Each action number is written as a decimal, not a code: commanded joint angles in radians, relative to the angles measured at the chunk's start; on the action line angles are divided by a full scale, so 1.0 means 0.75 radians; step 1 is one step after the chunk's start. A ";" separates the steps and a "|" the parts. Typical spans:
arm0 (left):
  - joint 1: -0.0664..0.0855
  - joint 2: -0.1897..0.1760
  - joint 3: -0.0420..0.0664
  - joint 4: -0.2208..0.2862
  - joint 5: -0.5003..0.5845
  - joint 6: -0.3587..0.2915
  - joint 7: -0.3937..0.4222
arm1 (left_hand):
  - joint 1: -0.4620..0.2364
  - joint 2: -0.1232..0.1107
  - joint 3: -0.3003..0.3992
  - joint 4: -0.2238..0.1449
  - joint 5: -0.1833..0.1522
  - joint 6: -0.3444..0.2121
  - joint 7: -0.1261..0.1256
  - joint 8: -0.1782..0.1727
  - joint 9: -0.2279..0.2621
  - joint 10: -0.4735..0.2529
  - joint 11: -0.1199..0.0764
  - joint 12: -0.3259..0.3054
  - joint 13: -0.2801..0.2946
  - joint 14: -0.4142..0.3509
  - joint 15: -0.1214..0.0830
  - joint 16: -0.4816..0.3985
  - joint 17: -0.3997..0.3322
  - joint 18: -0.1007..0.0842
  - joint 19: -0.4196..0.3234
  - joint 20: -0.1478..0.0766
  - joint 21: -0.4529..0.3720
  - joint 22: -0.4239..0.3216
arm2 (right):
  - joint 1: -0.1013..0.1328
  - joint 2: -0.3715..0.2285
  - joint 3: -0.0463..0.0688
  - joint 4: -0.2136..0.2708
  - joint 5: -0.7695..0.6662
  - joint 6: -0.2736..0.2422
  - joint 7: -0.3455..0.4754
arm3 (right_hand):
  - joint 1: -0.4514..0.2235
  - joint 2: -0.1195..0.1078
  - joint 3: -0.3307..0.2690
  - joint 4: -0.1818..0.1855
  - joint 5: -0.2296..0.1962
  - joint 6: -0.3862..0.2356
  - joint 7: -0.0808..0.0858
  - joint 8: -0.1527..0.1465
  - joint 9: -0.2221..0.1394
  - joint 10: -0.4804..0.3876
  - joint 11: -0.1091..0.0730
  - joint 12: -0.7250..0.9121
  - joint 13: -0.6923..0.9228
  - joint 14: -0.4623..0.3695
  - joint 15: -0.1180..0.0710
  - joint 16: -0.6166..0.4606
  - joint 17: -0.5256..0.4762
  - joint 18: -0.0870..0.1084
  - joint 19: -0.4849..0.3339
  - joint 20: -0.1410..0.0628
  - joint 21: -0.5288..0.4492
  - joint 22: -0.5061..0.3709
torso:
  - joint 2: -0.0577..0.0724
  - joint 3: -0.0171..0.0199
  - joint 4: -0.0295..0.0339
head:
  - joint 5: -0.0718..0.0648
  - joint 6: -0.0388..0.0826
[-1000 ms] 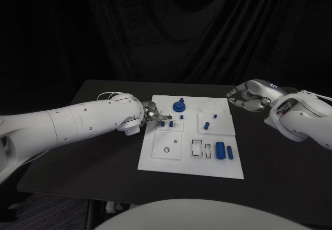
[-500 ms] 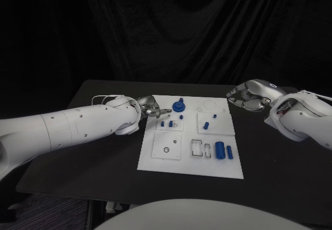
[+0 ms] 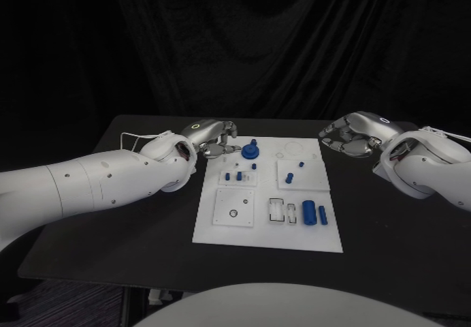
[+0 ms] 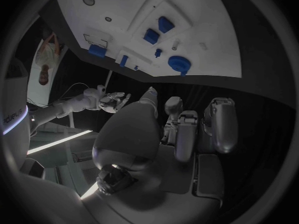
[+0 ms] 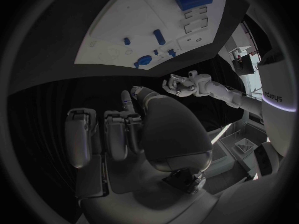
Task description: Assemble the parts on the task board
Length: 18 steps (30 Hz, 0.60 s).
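Note:
The white task board [image 3: 235,228] lies in the middle of the black table. A round blue knob [image 3: 249,146] stands at its far edge. Short blue pegs [image 3: 235,176] stand in a block in front of it, another peg [image 3: 290,178] is further right, and a large blue cylinder [image 3: 309,211] lies near the right edge. My left hand [image 3: 210,135] hovers off the board's far left corner, fingers [image 4: 217,123] loosely apart and holding nothing. Beyond the far right corner my right hand [image 3: 348,139] hangs, also holding nothing. The board [image 4: 193,35] and knob [image 4: 179,63] lie beyond the left palm.
Black table [image 3: 128,225] surrounds the board on all sides, with a dark curtain behind. Rectangular slots [image 3: 280,210] and a round hole [image 3: 233,213] mark the board's near half. The right wrist view shows the board [image 5: 137,30] and my left hand [image 5: 184,83].
My left hand has drawn back from the pegs at the board's left side to the far left corner. The right hand has stayed put.

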 commanded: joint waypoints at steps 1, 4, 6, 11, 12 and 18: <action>0.005 0.037 0.001 -0.030 -0.046 0.131 0.234 | 0.089 -0.020 0.057 -0.015 0.033 -0.008 0.013 -0.060 -0.122 -0.247 0.042 -0.258 -0.129 0.001 0.033 -0.044 0.218 -0.011 -0.005 0.027 0.006 0.248 | -0.003 0.003 0.001 0.000 -0.002 -0.007 -0.018 | -0.011 0.003 0.008 -0.003 0.006 0.007 -0.001 0.000 -0.001 0.141 0.011 0.003 0.351 0.138 0.009 0.004 0.351 0.000 0.095 0.008 -0.007 0.323 | 0.000 0.0002 0.0007 | -0.001 0.000; 0.005 0.075 0.001 -0.074 -0.045 0.182 0.274 | 0.210 -0.076 0.195 -0.055 0.081 0.031 0.005 -0.171 -0.357 -0.374 0.086 -0.499 -0.368 -0.015 0.057 -0.063 0.180 -0.002 -0.027 0.064 -0.009 0.238 | -0.003 0.006 0.001 0.000 -0.002 -0.008 -0.016 | -0.011 0.003 0.008 -0.003 0.006 0.007 -0.001 0.000 -0.001 0.141 0.011 0.003 0.351 0.138 0.009 0.004 0.351 0.000 0.095 0.008 -0.007 0.323 | 0.001 0.0019 0.0007 | -0.001 0.000; 0.004 0.103 0.001 -0.107 -0.045 0.199 0.298 | 0.263 -0.113 0.253 -0.100 0.114 0.038 -0.016 -0.235 -0.466 -0.413 0.085 -0.554 -0.451 -0.048 0.054 -0.090 0.131 0.007 -0.041 0.066 -0.024 0.232 | -0.003 0.007 0.001 0.000 -0.002 -0.009 -0.015 | -0.011 0.003 0.008 -0.003 0.006 0.007 -0.001 0.000 -0.001 0.141 0.011 0.003 0.351 0.138 0.009 0.004 0.351 0.000 0.095 0.008 -0.007 0.323 | 0.001 0.0003 0.0023 | -0.004 0.000; 0.002 0.166 0.001 -0.180 -0.152 0.243 0.331 | 0.262 -0.201 0.412 -0.177 0.151 0.182 -0.124 -0.332 -0.772 -0.397 0.060 -0.598 -0.709 -0.097 0.025 -0.151 0.000 0.014 -0.047 0.032 -0.038 0.224 | -0.003 0.010 0.001 0.000 -0.002 -0.015 -0.015 | -0.013 0.002 0.008 -0.004 0.006 0.007 -0.001 -0.001 -0.002 0.141 0.012 0.003 0.351 0.138 0.009 0.004 0.351 0.000 0.094 0.008 -0.008 0.322 | 0.003 -0.0005 0.0002 | -0.008 0.000; 0.002 0.171 0.001 -0.186 -0.164 0.246 0.332 | 0.255 -0.203 0.418 -0.176 0.153 0.199 -0.141 -0.333 -0.786 -0.388 0.053 -0.598 -0.727 -0.098 0.018 -0.155 -0.011 0.012 -0.042 0.027 -0.035 0.225 | -0.003 0.010 0.001 0.000 -0.002 -0.015 -0.015 | -0.013 0.002 0.008 -0.004 0.006 0.007 -0.001 -0.001 -0.002 0.141 0.012 0.003 0.351 0.138 0.010 0.004 0.351 0.001 0.094 0.008 -0.009 0.322 | 0.003 -0.0003 -0.0001 | -0.008 0.000; 0.001 0.214 0.001 -0.228 -0.228 0.240 0.335 | 0.201 -0.236 0.495 -0.191 0.169 0.390 -0.238 -0.395 -0.958 -0.269 0.013 -0.655 -0.987 -0.032 -0.029 -0.119 0.009 0.005 0.002 -0.010 -0.022 0.232 | -0.003 0.013 0.001 -0.002 -0.002 -0.018 -0.017 | -0.013 0.001 0.008 -0.004 0.006 0.007 -0.001 -0.001 -0.002 0.141 0.012 0.003 0.351 0.138 0.010 0.004 0.351 0.001 0.093 0.008 -0.011 0.322 | 0.002 -0.0016 -0.0007 | -0.005 0.000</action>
